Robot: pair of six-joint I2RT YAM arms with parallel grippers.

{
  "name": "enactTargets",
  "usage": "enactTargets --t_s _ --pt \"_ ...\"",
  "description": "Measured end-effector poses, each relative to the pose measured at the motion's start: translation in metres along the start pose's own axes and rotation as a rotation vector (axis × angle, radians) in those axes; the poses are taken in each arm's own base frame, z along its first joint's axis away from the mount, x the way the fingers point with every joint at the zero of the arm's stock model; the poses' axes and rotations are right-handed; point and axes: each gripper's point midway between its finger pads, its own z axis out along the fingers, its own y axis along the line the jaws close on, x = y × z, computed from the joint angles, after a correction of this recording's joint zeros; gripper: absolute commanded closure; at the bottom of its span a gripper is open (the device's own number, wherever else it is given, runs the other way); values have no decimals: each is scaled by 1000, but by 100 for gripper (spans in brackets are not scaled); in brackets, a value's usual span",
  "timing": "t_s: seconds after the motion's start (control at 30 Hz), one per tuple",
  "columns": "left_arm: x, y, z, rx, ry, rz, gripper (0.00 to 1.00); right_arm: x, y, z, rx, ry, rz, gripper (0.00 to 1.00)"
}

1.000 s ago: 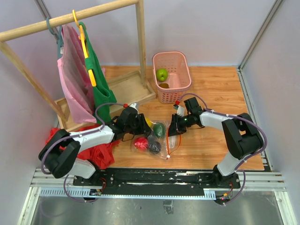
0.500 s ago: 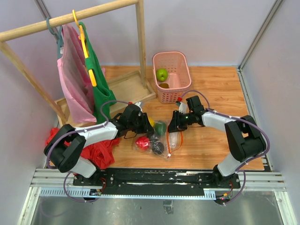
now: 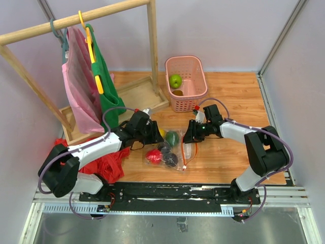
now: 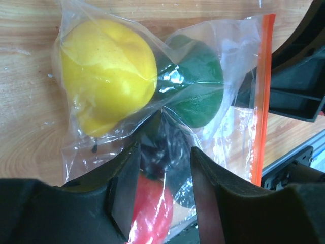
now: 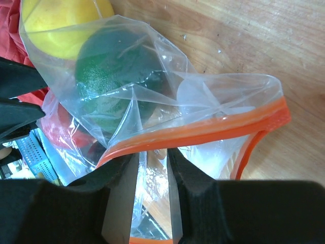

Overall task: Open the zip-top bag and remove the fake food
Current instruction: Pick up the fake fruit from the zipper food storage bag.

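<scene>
"Since a second is short, what has changed?"

"The left arm has swung its elbow outward. The left tool stays part open at the bag's bottom fold, with the food bulging beyond its tips. The right tool has edged away from the near side, its fingers part open just under the zip strip."

"And for the task?"

"The strip bows into a loop, so I judge the mouth open. Yellow, green, red and dark pieces all lie inside, mid table between the tools. They are yet to come out."

"And around it?"

"The table is wood. There is red cloth at the left, then a rack with hung cloths, then a pink basket holding a green apple. The walls are pale."
</scene>
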Motion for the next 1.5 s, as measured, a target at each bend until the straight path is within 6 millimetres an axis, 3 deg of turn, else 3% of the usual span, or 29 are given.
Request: enactTargets --t_s 0.33,0.53,0.67,0.83,1.03,1.27,1.5 --pt "-16 -14 -18 0 -36 -29 83 0 -1 0 2 -2 -10 71" --pt "-40 -43 -23 62 -84 -21 87 2 -2 0 4 2 -6 71" --pt "-50 -59 -11 75 -85 -1 88 2 -2 0 3 2 -7 71" --pt "-52 -49 21 -5 -55 48 88 1 -2 0 2 -1 -9 71" --pt "-43 -19 51 -138 4 109 88 1 -2 0 2 -3 -12 71" --pt "-36 -9 57 -174 37 141 87 1 -3 1 2 1 -13 71" --pt "-27 -13 57 -159 61 154 86 1 -2 5 -20 8 -11 66"
